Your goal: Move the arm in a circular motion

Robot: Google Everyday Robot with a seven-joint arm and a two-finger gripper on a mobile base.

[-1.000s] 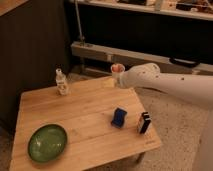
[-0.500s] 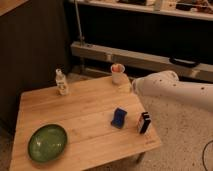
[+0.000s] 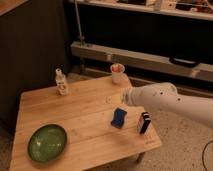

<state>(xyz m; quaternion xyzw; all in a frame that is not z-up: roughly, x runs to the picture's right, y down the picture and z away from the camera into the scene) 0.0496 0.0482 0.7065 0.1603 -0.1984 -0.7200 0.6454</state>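
One arm (image 3: pixel 167 101), glossy white and tubular, enters at the right edge and reaches leftward, well above the right part of the wooden desk (image 3: pixel 80 112). Small dark holes dot its side near the rounded joint. Its pale cream end, the gripper (image 3: pixel 124 96), is the arm's leftmost point, and the rest of the arm trails back from it to the right and slightly down in the view. Gripper state: cannot tell whether it is apart or together. The gripper sits between a paper cup (image 3: pixel 117 73) at the far desk edge and a blue packet (image 3: pixel 119 117) lying nearer the camera, and appears clear of both. A dark box (image 3: pixel 144 122) stands just right of the packet, below the arm. A small clear bottle (image 3: pixel 61 82) stands upright at far left. A green plate (image 3: pixel 47 142) is at near left, well apart from the arm.
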